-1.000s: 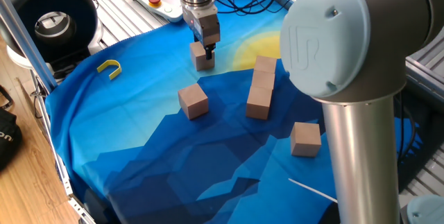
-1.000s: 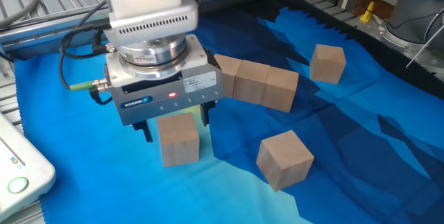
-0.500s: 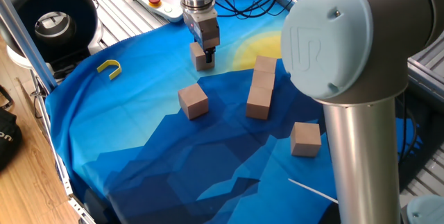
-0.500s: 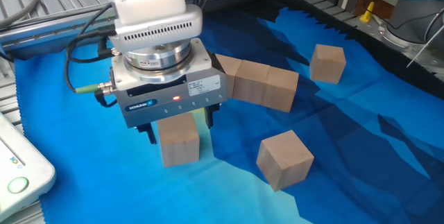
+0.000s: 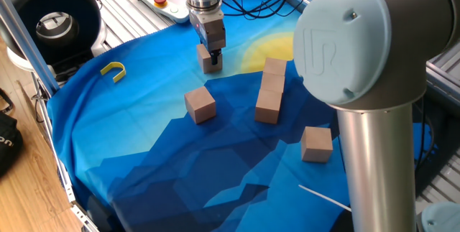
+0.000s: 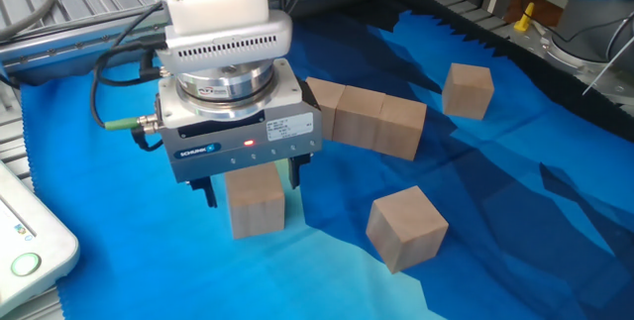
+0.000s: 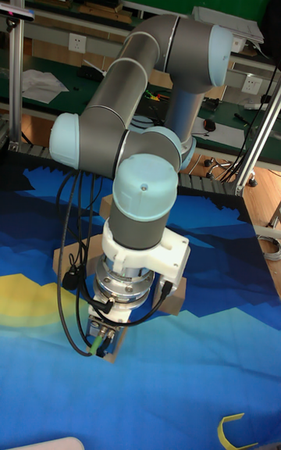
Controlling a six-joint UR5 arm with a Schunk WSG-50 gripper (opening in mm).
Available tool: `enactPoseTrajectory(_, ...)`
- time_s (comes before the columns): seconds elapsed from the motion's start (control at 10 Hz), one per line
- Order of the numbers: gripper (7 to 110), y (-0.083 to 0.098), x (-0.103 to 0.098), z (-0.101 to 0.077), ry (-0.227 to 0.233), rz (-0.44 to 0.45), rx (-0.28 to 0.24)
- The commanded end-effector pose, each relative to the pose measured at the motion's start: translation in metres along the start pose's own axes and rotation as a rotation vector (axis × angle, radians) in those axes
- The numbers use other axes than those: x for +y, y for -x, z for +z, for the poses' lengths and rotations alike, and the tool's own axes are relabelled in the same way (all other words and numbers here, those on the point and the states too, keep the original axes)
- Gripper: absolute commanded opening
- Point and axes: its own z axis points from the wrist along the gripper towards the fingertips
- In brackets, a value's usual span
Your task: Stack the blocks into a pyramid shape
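The pincer (image 6: pixel 254 173) carried a small blue label beside a lit red lamp, its lettering too small to read; the big arm joint nearest the camera bore an embossed "UR" mark. Six wooden blocks could be counted on the blue cloth (image 5: pixel 144 153) covering the surface. One block (image 6: pixel 256 198) stood between the pincer's fingers (image 6: pixel 300 169), which straddled its upper part. Whether they pressed on it or stood just clear could not be told. Three blocks (image 6: pixel 369 120) lay touching in a row just beside it. A fifth block (image 6: pixel 406 227) sat alone nearer the front of the other fixed view, and a sixth (image 6: pixel 468 90) sat well apart beyond the row. One yellow U-shaped piece (image 5: pixel 113 70) lay near the cloth's edge.
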Motion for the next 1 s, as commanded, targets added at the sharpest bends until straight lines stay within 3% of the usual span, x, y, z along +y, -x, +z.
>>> enactPoseTrajectory(0.0,88,0.0032,-0.0007,0.0001,-0.008,0.012,-0.009)
enactPoseTrajectory(0.9,88,-0.0003,0.0042,0.0095,0.008,0.02,0.001)
